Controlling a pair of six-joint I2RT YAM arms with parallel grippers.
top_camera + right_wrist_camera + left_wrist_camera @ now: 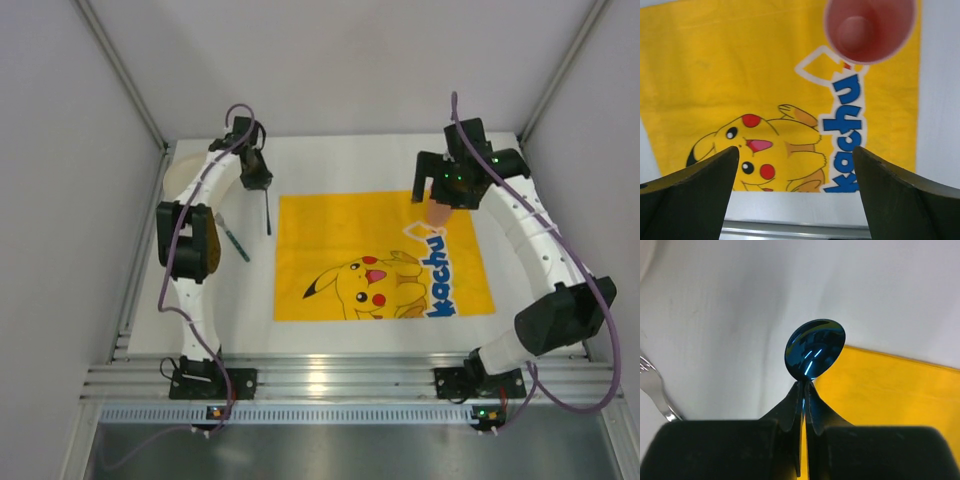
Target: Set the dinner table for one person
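Note:
The dinner table (pixel 380 160) is a white tabletop with a yellow cartoon mat (pixel 380 255) on it. My left gripper (pixel 262 184) is shut on a dark blue spoon (pixel 267 212), held over the table at the mat's left edge. In the left wrist view the spoon's bowl (pixel 815 348) sticks out past the closed fingertips. A fork (pixel 236 240) lies on the table left of the mat and shows in the left wrist view (pixel 655 390). My right gripper (pixel 447 190) is open and empty above a pink cup (pixel 437 212), which stands on the mat's far right part (pixel 869 27).
A pale plate (pixel 182 175) lies at the far left, partly hidden by the left arm; its rim shows in the left wrist view (pixel 644 257). An aluminium rail (pixel 350 380) runs along the near edge. Grey walls enclose the table on three sides.

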